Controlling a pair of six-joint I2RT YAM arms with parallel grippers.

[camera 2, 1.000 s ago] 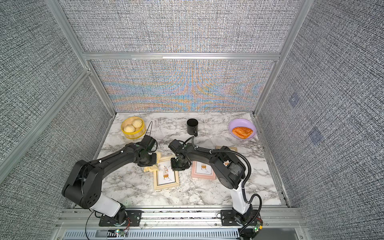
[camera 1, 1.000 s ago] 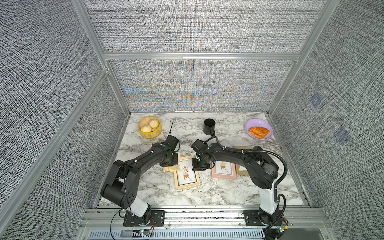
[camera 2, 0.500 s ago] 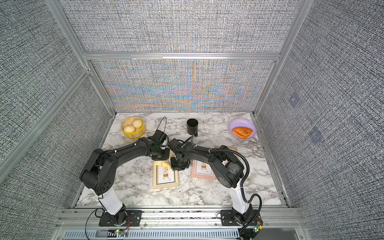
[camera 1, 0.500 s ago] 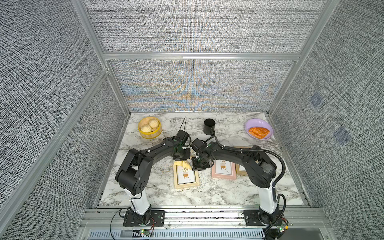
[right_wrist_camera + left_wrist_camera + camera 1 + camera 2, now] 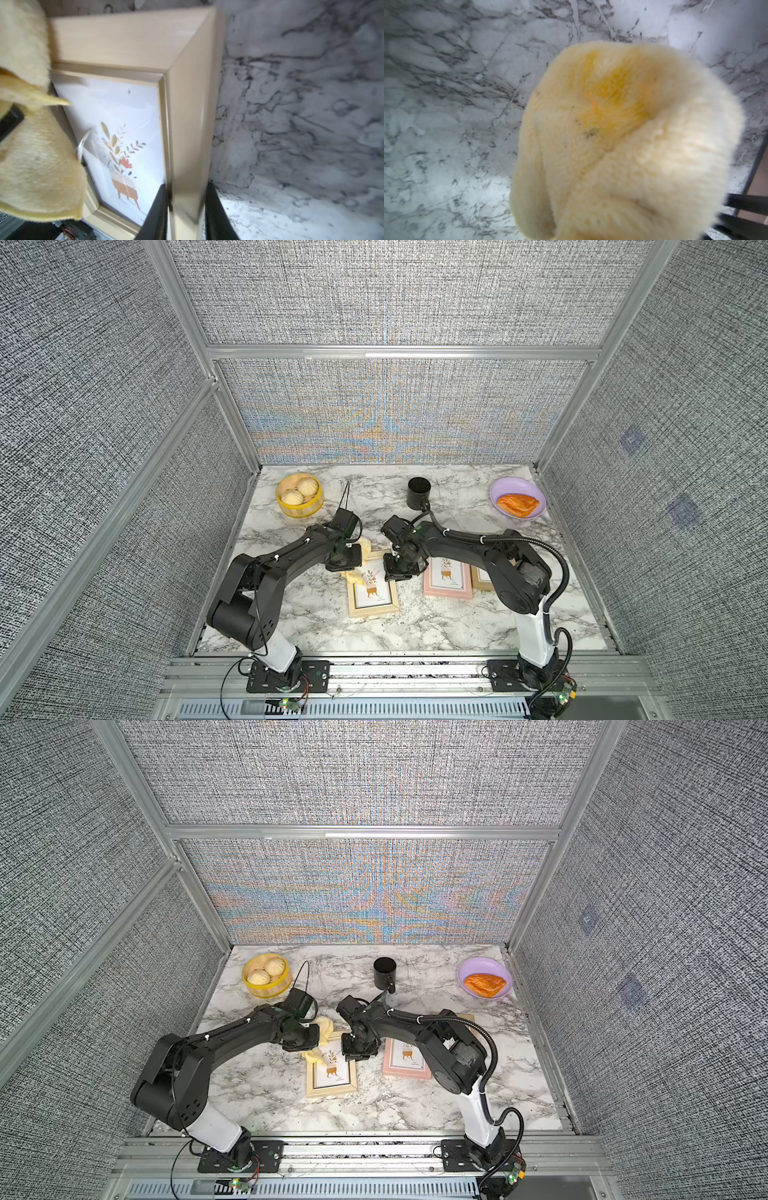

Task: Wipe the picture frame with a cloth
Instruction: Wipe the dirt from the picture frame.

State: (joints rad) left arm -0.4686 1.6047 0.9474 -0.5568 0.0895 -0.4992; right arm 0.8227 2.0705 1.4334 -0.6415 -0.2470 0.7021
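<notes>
Left jaws: pressed together on a bunched fold of the cloth point(image 5: 623, 145), so the loose fabric hangs below them as a wiping pad.
Cloth: pale yellow, at the far left corner of the picture frame point(image 5: 372, 594), lying over its rim and a little of the glass. This is probably a starting place for a stroke across the glass.
Picture frame: light wood, lying near the middle of the counter point(image 5: 320, 614), left of a pink frame point(image 5: 448, 581).
Right jaws: pinching the frame's right rail near its far corner, one on each side. This looks like a brace so that wiping does not slide the frame.
Writing: a potted-plant print sits under the glass. The faint lettering below the pot is too small to read, and no brand or label shows.
</notes>
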